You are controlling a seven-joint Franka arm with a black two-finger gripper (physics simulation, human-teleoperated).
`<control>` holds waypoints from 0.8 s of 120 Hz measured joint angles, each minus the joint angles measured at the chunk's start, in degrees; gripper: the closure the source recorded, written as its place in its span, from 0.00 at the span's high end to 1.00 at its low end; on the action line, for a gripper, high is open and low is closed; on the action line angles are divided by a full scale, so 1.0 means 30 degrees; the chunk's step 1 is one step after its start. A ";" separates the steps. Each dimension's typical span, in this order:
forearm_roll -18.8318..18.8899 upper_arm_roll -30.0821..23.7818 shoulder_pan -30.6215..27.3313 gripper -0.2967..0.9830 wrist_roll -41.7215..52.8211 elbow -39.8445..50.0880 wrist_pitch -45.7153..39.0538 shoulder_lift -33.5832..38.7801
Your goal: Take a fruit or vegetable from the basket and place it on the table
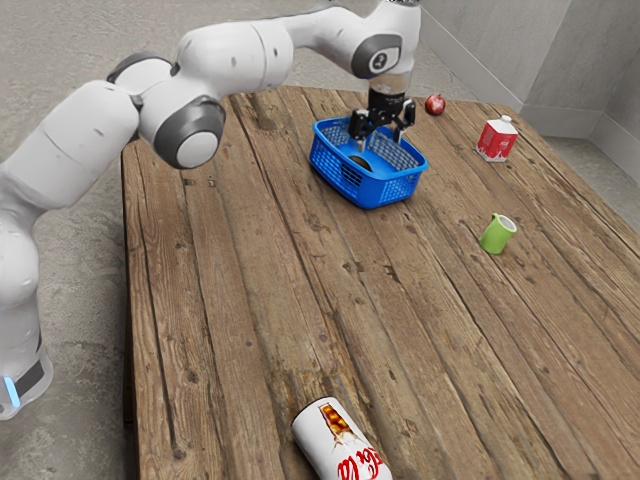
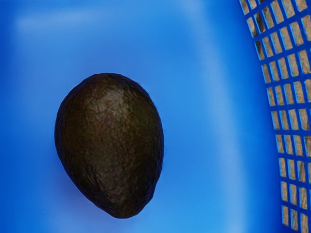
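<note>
My gripper [image 1: 380, 144] is over the blue basket [image 1: 375, 190], its two fingers pointing down, spread apart with nothing between them. A dark avocado [image 1: 361, 163] is inside the basket, partly hidden by the basket's wall. In the wrist view the whole avocado [image 2: 111, 141] rests on the basket's smooth blue floor [image 2: 194, 145], its narrower end turned away from the broad one. The latticed basket wall [image 2: 287, 97] stands a short way to one side of it.
A red fruit [image 1: 435, 104] lies on the wooden table [image 1: 270, 260] just beyond the basket. A red and white carton [image 1: 497, 140] and a green mug [image 1: 496, 235] stand toward the exterior view's right. A white can [image 1: 340, 440] lies at the near edge of that view.
</note>
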State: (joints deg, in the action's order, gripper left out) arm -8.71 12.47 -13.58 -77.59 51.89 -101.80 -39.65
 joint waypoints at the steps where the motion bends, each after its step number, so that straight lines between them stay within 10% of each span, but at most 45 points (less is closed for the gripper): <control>1: 0.0004 0.0000 -0.0006 0.77 -0.0019 -0.0075 0.0041 -0.0066; 96: 0.0025 0.0063 -0.0683 0.77 -0.0997 -0.1703 0.1510 -0.1788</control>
State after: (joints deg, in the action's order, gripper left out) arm -8.63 12.66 -15.63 -80.58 46.78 -97.27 -45.01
